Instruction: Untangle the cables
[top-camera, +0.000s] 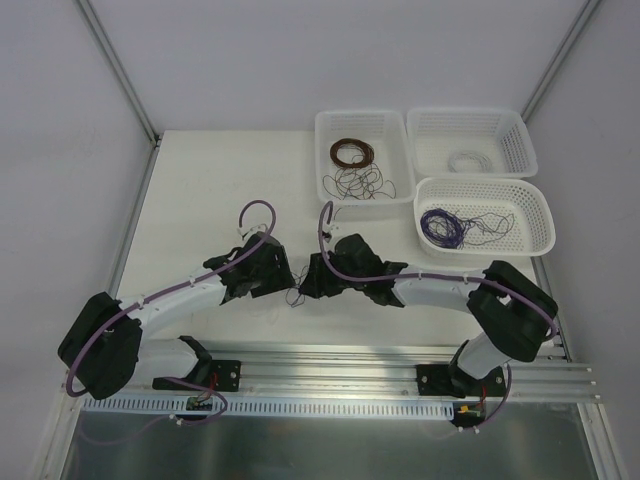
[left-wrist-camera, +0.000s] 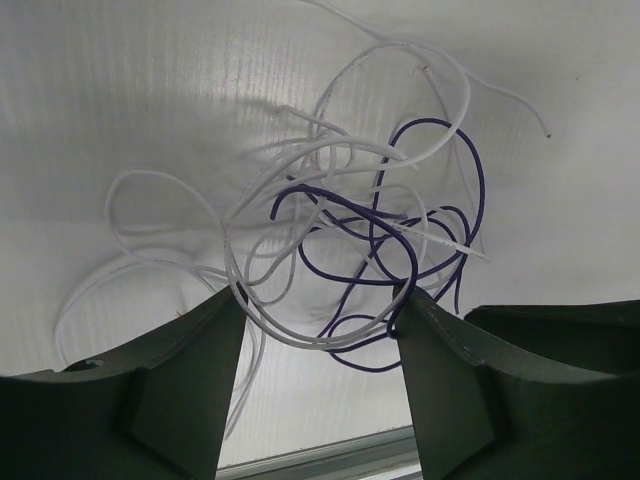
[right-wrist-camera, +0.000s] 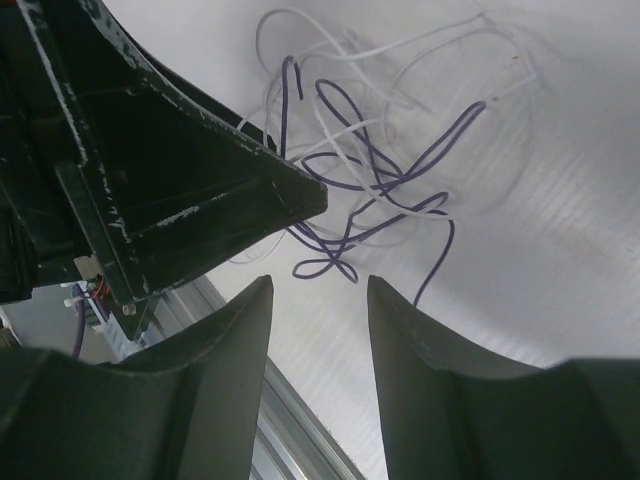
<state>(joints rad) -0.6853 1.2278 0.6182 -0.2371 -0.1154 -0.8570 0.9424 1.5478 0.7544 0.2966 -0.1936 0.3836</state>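
At lower centre of the overhead view, the small scribbly tangle of hair-thin white and dark purple cables (top-camera: 296, 297) lies on the white table (top-camera: 200, 190). The black two-finger left gripper (top-camera: 283, 289) and the black two-finger right gripper (top-camera: 307, 289) face each other just beside it.

From the left wrist, the fingers stand moderately apart with wire loops crossing the gap at their tips, and nothing is pinched. From the right wrist, the jaws are narrower but parted and empty, with a small purple loop (right-wrist-camera: 325, 268) just above the gap.

The step looks like taking separate holds. Each gripper should probably close on one colour only: white for the left, that purple loop for the right. The fingertips are close and could clash, and wire this thin may slip free, so a slow, low pull apart seems wise.
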